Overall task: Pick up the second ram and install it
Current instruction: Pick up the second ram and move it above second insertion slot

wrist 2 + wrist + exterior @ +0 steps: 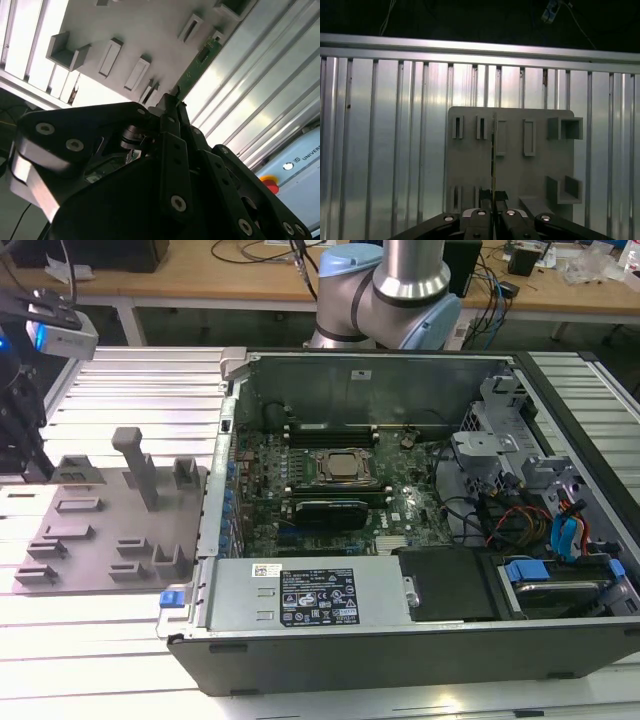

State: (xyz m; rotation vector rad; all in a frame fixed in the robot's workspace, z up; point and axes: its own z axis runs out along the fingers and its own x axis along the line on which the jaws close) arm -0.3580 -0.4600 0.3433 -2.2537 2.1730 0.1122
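The slatted aluminium counter [110, 660] carries the open black computer case [400, 655] at the exterior view's centre and the grey slotted tray [100, 540] at its left. Over that tray we find the black hand [493, 194] clamped narrow on the second ram [200, 62], a thin dark green board. Its long axis runs straight out from the hand.

1. This is a robotics lab or test workshop: an industrial robot arm [395, 285] stands at the far edge of a ribbed aluminium surface [90, 640].
2. On that surface lies a desktop computer case [400, 640] with its side off, leaving the motherboard [340, 490] and wiring bare.
3. Beside the case, toward the exterior view's left, sits a grey fixture tray [100, 540] with moulded slots.
4. Behind, a wooden surface [250, 270] carries cables and equipment.
5. A red emergency-stop button [270, 184] shows in the second wrist view.
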